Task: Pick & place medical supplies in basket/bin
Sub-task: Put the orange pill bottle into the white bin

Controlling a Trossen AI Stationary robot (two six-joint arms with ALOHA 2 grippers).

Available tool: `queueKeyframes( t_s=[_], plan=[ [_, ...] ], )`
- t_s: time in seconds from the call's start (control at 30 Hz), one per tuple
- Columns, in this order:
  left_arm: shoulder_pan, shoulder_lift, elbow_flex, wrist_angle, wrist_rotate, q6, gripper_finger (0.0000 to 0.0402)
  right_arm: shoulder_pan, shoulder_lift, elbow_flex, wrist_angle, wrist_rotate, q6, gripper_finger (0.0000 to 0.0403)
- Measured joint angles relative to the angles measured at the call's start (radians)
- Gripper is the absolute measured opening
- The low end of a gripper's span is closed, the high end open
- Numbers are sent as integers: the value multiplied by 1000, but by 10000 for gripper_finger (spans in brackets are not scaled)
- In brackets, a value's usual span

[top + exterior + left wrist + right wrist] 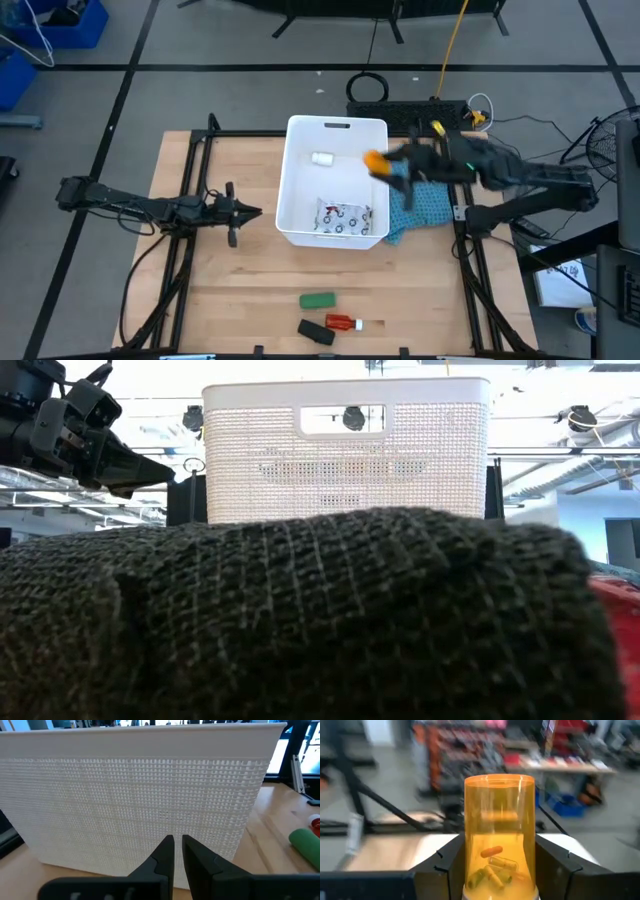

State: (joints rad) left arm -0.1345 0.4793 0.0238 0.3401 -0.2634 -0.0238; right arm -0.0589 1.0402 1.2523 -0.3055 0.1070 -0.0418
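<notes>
The white bin [300, 135] stands mid-table. Inside it lie a small white bottle [322, 158] and a patterned flat packet [343, 217]. My right gripper [388, 165] hovers at the bin's right rim, shut on the orange pill bottle [374, 160]. A green block [318, 299], a red white-capped tube [343, 322] and a black fabric roll [316, 332] lie on the table near its near edge. In the low view the black fabric roll [300, 620] fills the foreground. My left gripper [245, 211] waits left of the bin, shut, facing the bin's wall [140, 805]. My right gripper pinches the orange pill bottle between its two fingers [445, 862], one on each side of the clear orange body [500, 820]. It comes from the table's right. The bottle stands upright between the fingers, white cap end down, capsules inside. It is lifted clear, over the bin's right rim.
A blue cloth [428, 203] lies on the table just right of the bin, under my right arm. Black frame rails [190, 180] run along the table's left and right sides. Bare wood lies between the bin and the three items at the near edge.
</notes>
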Motion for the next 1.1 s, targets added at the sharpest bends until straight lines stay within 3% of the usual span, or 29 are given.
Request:
queueKeyframes(
  t_s=[0.13, 0.3, 0.43, 0.8, 1.1],
  plan=[
    [0, 0, 0, 0, 0, 3, 42, -138, 216, 249, -243, -72, -36, 169],
    [0, 0, 0, -5, 0, 3, 42, -247, 434, 379, -360, -203, -148, 169],
    [0, 0, 0, -8, 0, 3, 42, -298, 565, 385, -356, -295, -235, 169],
    [0, 0, 0, -38, -1, 2, 42, -398, 854, 385, -394, -291, -279, 169],
    [0, 0, 0, -61, 0, -13, 42, -438, 969, 385, -485, -294, -294, 169]
  ],
)
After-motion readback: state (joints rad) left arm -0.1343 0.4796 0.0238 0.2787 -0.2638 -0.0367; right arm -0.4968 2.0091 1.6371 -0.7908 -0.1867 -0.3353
